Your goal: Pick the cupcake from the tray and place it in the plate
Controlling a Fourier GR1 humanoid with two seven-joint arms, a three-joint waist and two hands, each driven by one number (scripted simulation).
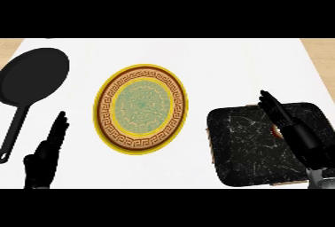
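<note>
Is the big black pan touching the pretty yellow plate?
Apart. The head view shows a wide strip of bare white counter between the pan and the plate, so they don't touch.

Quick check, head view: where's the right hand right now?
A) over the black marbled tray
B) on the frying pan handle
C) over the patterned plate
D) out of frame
A: the right hand reaches over the black marbled tray with its fingers straight, well to the right of the patterned plate, and the frying pan lies at the far left.
</note>
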